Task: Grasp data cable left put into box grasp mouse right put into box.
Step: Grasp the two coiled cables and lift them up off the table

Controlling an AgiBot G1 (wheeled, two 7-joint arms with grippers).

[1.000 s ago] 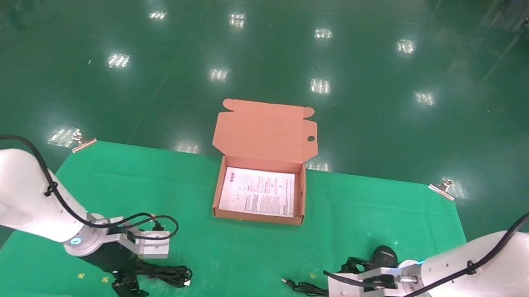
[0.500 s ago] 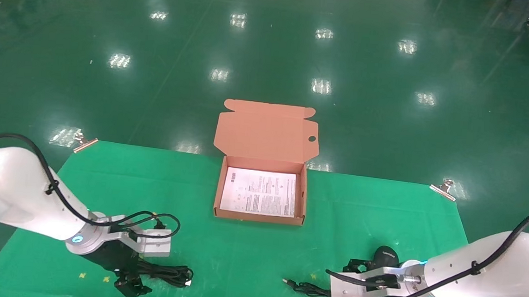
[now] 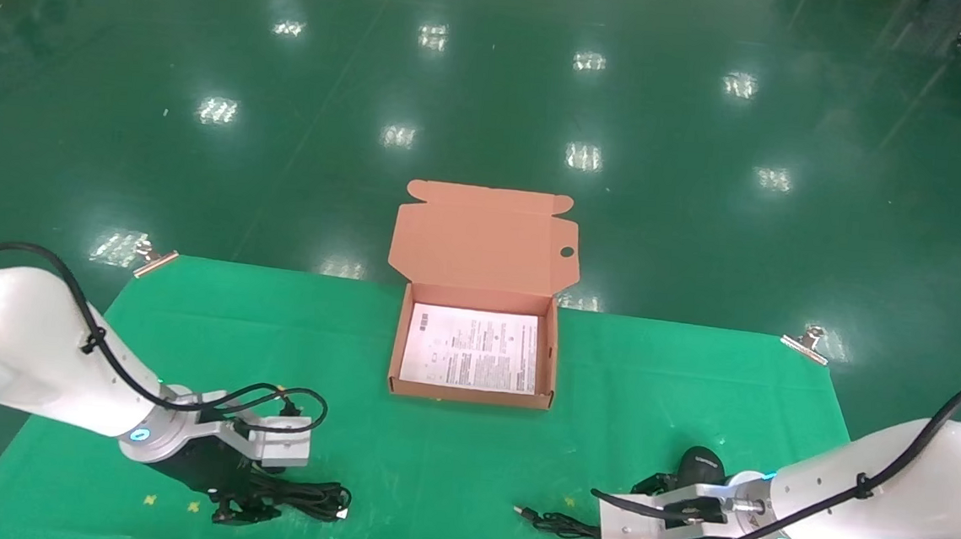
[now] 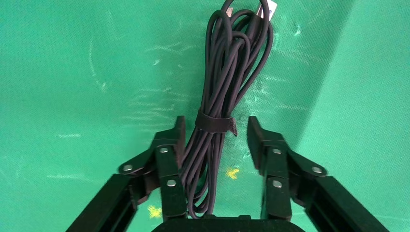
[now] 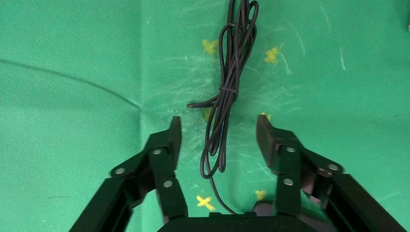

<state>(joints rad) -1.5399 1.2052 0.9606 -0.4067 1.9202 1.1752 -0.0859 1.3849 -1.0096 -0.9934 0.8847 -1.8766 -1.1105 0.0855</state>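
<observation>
Data cable (image 4: 218, 116) (left end effector (image 4: 215, 140) now lower)

Printed sheet (image 3: 470, 348) lying inside the box (image 3: 472, 394): several blocks of small text, some reddish lines, one small pictogram-like mark at its far left corner; none of it legible. Mouse (image 3: 701, 465) at the near right of the desk has a faint pale mark on top, unreadable. Yellow cross marks (image 5: 210, 46) on the desk cloth, no lettering. No other text, brand or number readable anywhere.
</observation>
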